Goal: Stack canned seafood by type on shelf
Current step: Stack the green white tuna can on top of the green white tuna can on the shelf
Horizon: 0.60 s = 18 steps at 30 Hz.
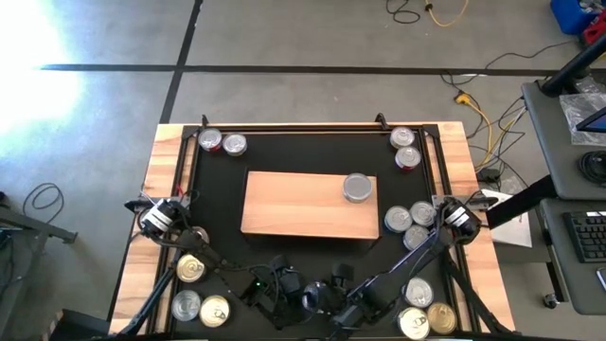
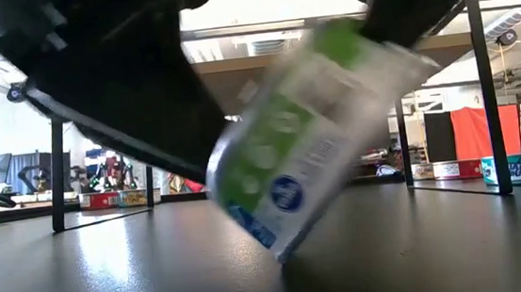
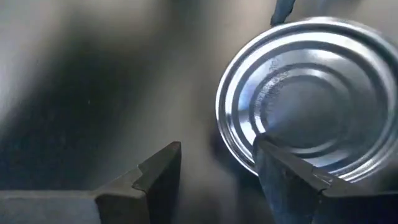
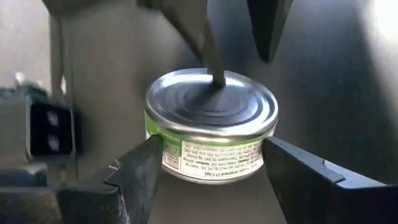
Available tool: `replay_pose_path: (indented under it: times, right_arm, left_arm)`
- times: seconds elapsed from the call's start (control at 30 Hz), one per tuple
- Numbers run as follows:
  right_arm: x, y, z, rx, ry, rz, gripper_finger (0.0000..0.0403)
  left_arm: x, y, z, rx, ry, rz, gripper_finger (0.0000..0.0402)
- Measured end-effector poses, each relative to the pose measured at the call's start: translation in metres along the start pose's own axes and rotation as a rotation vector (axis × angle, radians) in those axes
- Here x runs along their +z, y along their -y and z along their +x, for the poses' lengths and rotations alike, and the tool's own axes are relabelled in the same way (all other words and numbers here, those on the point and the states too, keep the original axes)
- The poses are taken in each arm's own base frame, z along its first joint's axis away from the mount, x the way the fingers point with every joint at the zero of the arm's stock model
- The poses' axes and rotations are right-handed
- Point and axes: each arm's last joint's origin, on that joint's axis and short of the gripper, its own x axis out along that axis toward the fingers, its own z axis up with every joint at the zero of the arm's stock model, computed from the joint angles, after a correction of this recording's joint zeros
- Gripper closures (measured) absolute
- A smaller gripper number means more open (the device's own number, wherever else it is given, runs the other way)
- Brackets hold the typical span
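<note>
Green-labelled tin (image 2: 312,137) tilted, rim down.

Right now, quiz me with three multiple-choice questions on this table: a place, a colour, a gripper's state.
1. The lone tin on the shelf stands at its: A left end, B middle, C right end.
2. The held tin in the right gripper has a label that is: A green, B red, C blue.
3. The left gripper is: A open and empty, B shut on a tin, C holding the shelf.
Answers: C, the high view shows it there; A, the right wrist view shows green; A, nothing sits between its fingers.
</note>
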Motion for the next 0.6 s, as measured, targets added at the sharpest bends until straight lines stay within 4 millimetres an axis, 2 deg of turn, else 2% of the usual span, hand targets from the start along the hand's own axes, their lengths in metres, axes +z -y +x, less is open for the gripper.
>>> replay_pose_path:
  times: [0.2,0.37,0.6]
  right_arm:
    - [0.014,0.005,0.006,0.022,0.079,0.004,0.0131]
    - [0.023,0.010,0.009,0.018,0.110,-0.014,0.0140]
    - [0.035,0.007,-0.009,0.009,0.100,-0.068,0.0161]
  left_arm:
    - [-0.005,0.000,0.002,-0.009,-0.037,0.019,0.0209]
    - [-0.008,0.001,0.000,-0.005,-0.037,0.006,0.0209]
    - [-0.013,0.004,-0.003,-0.003,-0.034,0.000,0.0209]
